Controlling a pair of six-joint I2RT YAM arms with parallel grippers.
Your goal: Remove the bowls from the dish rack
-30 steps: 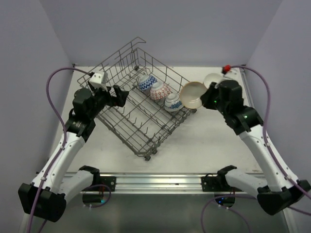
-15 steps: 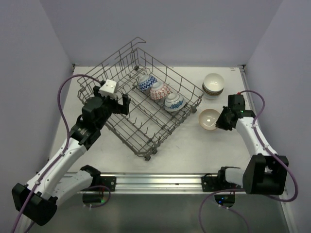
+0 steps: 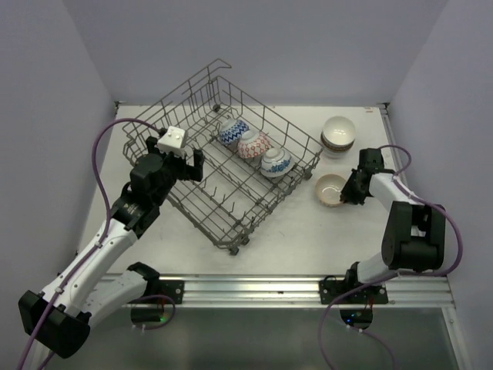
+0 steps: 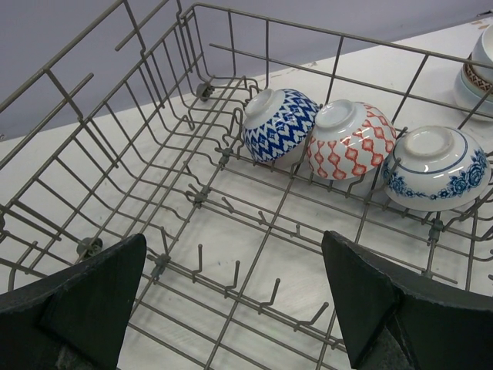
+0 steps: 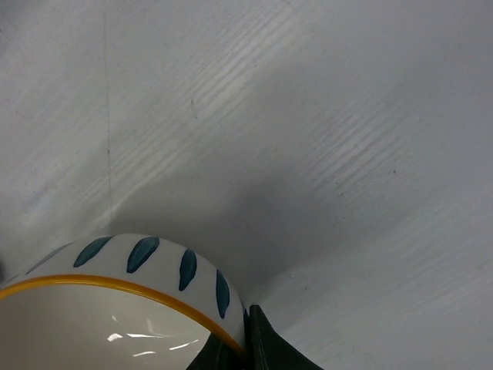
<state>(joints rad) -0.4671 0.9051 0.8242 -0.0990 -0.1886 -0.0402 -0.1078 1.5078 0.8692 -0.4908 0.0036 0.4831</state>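
Note:
The grey wire dish rack (image 3: 202, 196) stands on the table and holds three bowls upside down in a row: blue-patterned (image 3: 233, 132) (image 4: 279, 125), red-patterned (image 3: 253, 143) (image 4: 350, 140) and white with blue flowers (image 3: 275, 162) (image 4: 436, 166). My left gripper (image 3: 187, 162) (image 4: 235, 308) is open over the rack's bare tines, near the left side. My right gripper (image 3: 345, 193) (image 5: 245, 343) is shut on the rim of a white bowl with teal marks and an orange rim (image 3: 332, 190) (image 5: 115, 308), low at the table right of the rack.
A stack of bowls (image 3: 338, 135) stands at the back right, also in the left wrist view (image 4: 477, 69). The rack's raised wire sides (image 4: 92, 100) show in my left wrist view. Purple walls enclose the table.
My right gripper has lowered the bowl to the table right of the rack. My left gripper has stayed over the rack and barely moved.

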